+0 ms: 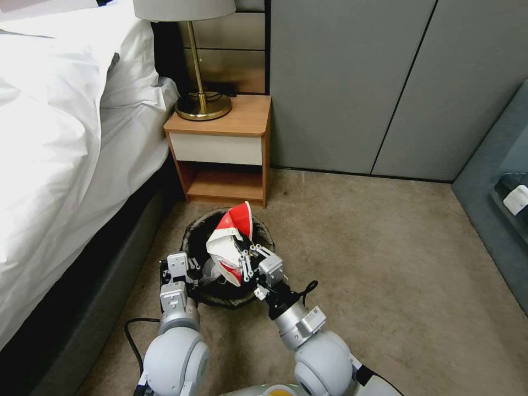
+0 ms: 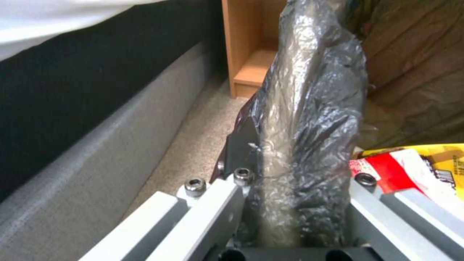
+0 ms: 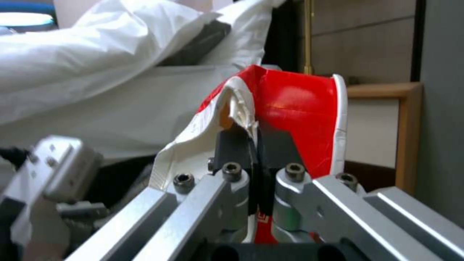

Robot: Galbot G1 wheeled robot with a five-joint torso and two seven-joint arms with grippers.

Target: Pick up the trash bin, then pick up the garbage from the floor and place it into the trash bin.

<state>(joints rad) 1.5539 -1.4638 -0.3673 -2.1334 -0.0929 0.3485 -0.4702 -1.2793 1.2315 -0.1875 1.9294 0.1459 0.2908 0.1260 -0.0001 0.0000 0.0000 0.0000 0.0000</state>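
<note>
- Right tool (image 1: pixel 246 263), lower centre, clamped on a red-and-white wrapper (image 1: pixel 234 242) over the trash bin (image 1: pixel 193 231): light, crushable, grip its fold.
- Left tool (image 2: pixel 290 181) pinches the bin's slippery bagged rim.

One trash bin (image 1: pixel 193 234), two grippers.
One red-and-white wrapper (image 1: pixel 234 225) pinched in right gripper (image 1: pixel 246 259); left gripper (image 1: pixel 192 268) clamping bin rim.

- You see the trash bin (image 1: pixel 228 264), round, lined with a crinkly dark bag, upright beside the bed.
- A crushed red-and-white wrapper (image 1: pixel 234 242) stands above its opening; yellow scraps (image 2: pixel 435 159) lie inside.
</note>
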